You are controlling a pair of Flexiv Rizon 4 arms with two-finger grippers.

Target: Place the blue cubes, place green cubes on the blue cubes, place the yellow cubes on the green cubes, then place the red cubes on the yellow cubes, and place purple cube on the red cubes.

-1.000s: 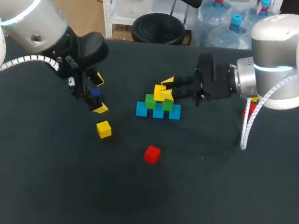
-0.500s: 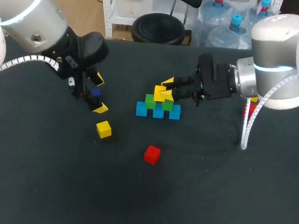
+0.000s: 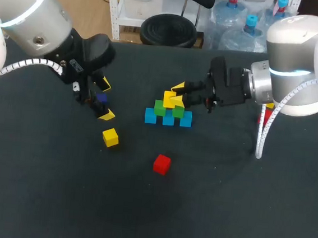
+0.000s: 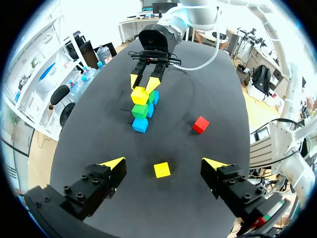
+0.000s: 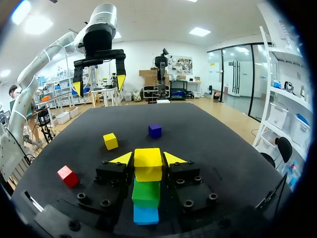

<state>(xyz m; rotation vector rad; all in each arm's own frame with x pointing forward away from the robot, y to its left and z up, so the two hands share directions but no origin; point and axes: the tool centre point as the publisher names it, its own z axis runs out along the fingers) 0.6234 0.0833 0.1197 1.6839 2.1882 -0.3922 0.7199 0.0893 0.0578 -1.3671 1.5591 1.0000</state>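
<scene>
Three blue cubes (image 3: pixel 168 119) stand in a row at mid-table, with two green cubes (image 3: pixel 160 108) on them. My right gripper (image 3: pixel 177 95) is shut on a yellow cube (image 3: pixel 169 100) at the top of the green pair; in the right wrist view that yellow cube (image 5: pixel 148 163) sits between the fingers, over a green cube (image 5: pixel 146 193) and a blue cube (image 5: pixel 146 214). My left gripper (image 3: pixel 105 98) hangs open and empty above the table's left part. Under it lie a purple cube (image 3: pixel 100 97) and a loose yellow cube (image 3: pixel 110 137). A red cube (image 3: pixel 162 164) lies nearer the front.
A second red cube (image 3: pixel 266 115) lies at the right, partly hidden behind my right arm's cable. In the left wrist view the loose yellow cube (image 4: pixel 161 169) lies below the open fingers, and the red cube (image 4: pixel 200 124) lies beside the stack (image 4: pixel 140 110).
</scene>
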